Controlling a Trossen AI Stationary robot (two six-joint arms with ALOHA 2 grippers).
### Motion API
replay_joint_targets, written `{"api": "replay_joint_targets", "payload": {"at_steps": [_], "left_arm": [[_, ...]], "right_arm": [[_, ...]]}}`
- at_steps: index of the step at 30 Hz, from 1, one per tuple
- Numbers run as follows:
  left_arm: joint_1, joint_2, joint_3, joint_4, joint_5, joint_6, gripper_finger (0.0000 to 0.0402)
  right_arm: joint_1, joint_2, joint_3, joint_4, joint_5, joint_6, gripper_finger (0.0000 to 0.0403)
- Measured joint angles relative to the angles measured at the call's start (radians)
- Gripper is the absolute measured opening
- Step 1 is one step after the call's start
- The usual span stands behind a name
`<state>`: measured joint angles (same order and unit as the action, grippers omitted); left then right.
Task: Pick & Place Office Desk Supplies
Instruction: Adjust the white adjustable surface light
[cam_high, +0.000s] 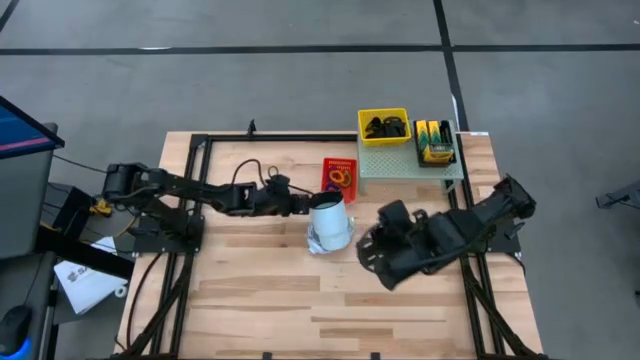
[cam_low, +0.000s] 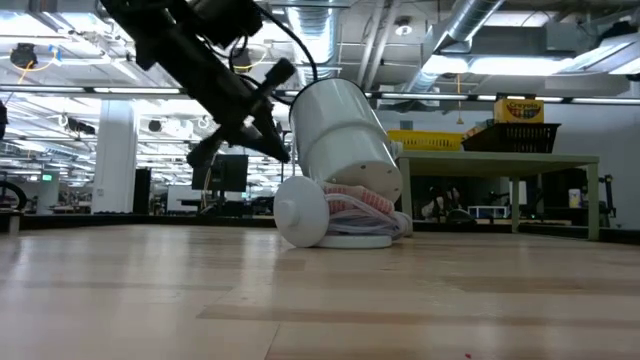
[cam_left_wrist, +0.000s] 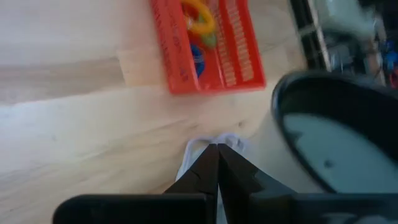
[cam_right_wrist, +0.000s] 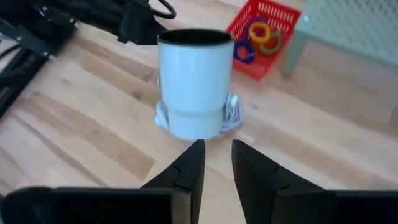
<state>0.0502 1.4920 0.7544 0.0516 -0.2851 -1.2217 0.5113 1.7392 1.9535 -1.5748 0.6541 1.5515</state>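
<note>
A white cup (cam_high: 331, 220) (cam_low: 345, 135) sits tilted on a white flat pile with thin loops (cam_low: 300, 212) (cam_right_wrist: 231, 115), its mouth tipped toward the left arm. My left gripper (cam_high: 303, 205) (cam_left_wrist: 217, 149) is shut, its tips beside the cup's wall, over the pile's edge. My right gripper (cam_high: 368, 248) (cam_right_wrist: 217, 152) is open, just right of the cup, pointing at its base. Rubber-band rings lie in a red basket (cam_high: 340, 175) (cam_right_wrist: 261, 34). Black binder clips fill a yellow bin (cam_high: 385, 127), and crayon boxes a black tray (cam_high: 435, 140). My left gripper's shut fingertips (cam_low: 283, 150) come slanting down from the table's left, close to the cup's side wall (cam_low: 296, 150) below its rim. Whether they touch the cup or the white pile under it, I cannot tell.
A pale green stand (cam_high: 410, 172) at the far right carries the yellow bin and the black tray. The red basket lies on the table just left of it, behind the cup. Bare wood (cam_high: 300, 310) stretches along the near half of the table.
</note>
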Motion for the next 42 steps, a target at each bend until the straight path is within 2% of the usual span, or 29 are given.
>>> {"api": "replay_joint_targets", "payload": {"at_steps": [5, 9, 17, 34, 42], "left_arm": [[0.052, 0.048, -0.001, 0.041, 0.070, 0.050, 0.0000], [0.087, 0.077, -0.001, 0.123, 0.123, 0.084, 0.0000], [0.096, 0.088, -0.001, 0.170, 0.163, 0.110, 0.0000], [0.142, 0.088, -0.001, 0.197, 0.224, 0.141, 0.0000], [0.140, 0.088, -0.001, 0.197, 0.241, 0.136, 0.0000]], "right_arm": [[0.066, -0.021, -0.029, 0.004, 0.027, 0.112, 0.0078], [0.077, -0.021, -0.081, 0.005, 0.016, 0.169, 0.0077], [-0.035, -0.020, -0.290, 0.007, -0.085, 0.176, 0.0077], [-0.264, -0.019, -0.517, 0.275, -0.131, -0.060, 0.0077], [-0.312, -0.024, -0.609, 0.442, -0.172, -0.146, 0.0077]]}}
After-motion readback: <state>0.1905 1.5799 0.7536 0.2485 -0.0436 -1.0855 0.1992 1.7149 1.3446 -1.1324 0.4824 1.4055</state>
